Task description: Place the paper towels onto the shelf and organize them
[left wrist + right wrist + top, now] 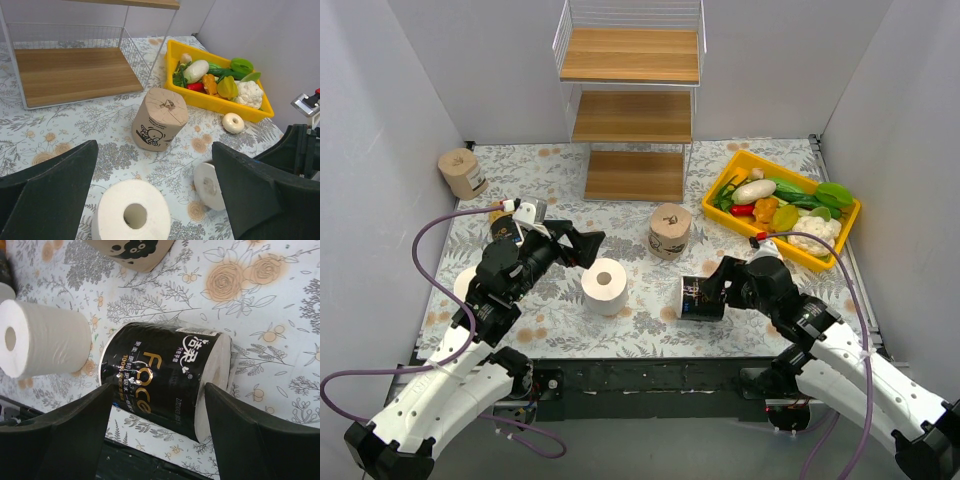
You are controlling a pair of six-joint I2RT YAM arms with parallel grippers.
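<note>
**Inspector:** State of the right gripper [159, 395]?

**Assessor:** Jaws spread. A black-wrapped roll [165, 375] lies on its side on the tabletop [280, 340], directly between them. One jaw faces the curved wall and the other faces the white end. I cannot confirm that either presses in, so I judge it not yet gripped.

**Inspector:** Handling properties?

**Assessor:** Judged light and soft. The glossy film looks slippery, and the hollow core would crush under a hard squeeze. A moderate pinch across the curved wall at mid-length looks the better hold.

**Inspector:** The left gripper [154, 150]?

**Assessor:** Jaws also spread and holding nothing. A white roll [132, 215] stands on end, core upward, low between them.

**Inspector:** Destination?

**Assessor:** The shelf [635, 100] stands at the far side, well apart from both rolls, and no roll shows on its boards. A tan roll [670, 230] stands on the way to it.
</note>
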